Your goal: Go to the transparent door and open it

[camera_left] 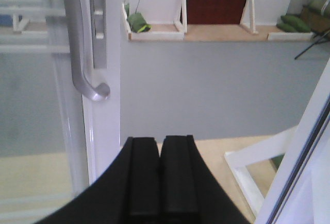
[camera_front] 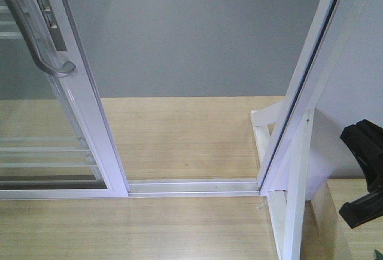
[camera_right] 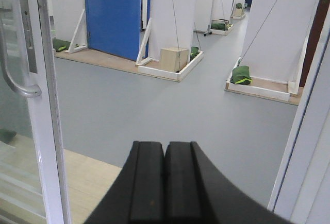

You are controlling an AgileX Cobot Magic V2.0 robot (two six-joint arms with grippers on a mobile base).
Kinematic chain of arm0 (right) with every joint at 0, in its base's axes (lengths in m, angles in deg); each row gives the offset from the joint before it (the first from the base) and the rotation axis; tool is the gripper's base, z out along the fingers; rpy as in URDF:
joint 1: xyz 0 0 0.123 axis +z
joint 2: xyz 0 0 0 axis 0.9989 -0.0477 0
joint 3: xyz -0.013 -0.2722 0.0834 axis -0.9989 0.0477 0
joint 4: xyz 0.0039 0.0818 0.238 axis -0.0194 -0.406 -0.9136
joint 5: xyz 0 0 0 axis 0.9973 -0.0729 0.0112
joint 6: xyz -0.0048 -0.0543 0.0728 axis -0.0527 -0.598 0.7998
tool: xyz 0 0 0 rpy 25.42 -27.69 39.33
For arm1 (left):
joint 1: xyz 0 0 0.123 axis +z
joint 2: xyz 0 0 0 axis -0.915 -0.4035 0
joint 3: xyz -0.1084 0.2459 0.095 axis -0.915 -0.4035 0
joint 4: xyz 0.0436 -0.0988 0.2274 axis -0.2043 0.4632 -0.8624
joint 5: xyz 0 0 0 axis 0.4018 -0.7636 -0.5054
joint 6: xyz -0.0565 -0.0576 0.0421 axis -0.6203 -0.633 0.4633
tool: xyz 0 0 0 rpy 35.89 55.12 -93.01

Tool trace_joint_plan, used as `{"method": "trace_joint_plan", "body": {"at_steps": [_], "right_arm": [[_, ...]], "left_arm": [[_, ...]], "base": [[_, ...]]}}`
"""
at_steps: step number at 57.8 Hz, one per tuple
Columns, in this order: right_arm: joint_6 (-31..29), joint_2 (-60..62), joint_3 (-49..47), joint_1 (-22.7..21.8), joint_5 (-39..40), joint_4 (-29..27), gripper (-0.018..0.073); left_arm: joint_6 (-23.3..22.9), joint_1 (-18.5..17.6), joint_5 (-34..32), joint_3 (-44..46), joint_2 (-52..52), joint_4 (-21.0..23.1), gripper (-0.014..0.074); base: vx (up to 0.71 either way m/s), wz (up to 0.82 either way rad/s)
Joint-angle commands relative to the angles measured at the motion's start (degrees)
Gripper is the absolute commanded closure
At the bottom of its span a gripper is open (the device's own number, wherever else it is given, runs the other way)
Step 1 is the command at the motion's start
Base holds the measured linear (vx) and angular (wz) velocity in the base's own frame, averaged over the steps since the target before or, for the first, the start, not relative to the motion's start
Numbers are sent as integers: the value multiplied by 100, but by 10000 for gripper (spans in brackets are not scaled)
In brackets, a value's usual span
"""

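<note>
Two black grippers, both pressed shut, hold nothing: left gripper (camera_left: pixel 160 175), right gripper (camera_right: pixel 165 180). Tall clear-glass sliding door in shiny white frame (camera_front: pixel 90 116) sits far left, curved grey pull handle (camera_front: pixel 42 51) on it. Wide gap to white post at right (camera_front: pixel 311 75); silver floor track (camera_front: pixel 191 186) bare. Door looks open already. Little left, maybe nothing.
</note>
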Motion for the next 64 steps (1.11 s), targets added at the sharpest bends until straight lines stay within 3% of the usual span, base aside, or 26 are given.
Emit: {"method": "trace_joint_plan", "body": {"at_steps": [1,36,40,51,59,64], "right_arm": [[-22,-25,-162,-25,407,0,564],[-21,-25,-162,-25,133,18,564],[-21,-25,-162,-25,150,18,564],[-21,-25,-162,-25,136,18,564],[-21,-25,-162,-25,138,18,564],[-21,-25,-162,-25,144,18,564]], "left_arm": [[-8,-34,-554,168,62,37,603],[-16,-34,-549,174,91,37,603],[118,-34,-481,106,275,-173,603],[131,-34,-674,-1043,1071,-217,603],[88,-34,-1349,-1898,1354,-71,603],[141,-34,-1133,-1854,1366,-162,603]], "base": [[0,0],[0,0],[0,0],[0,0],[0,0],[0,0]]}}
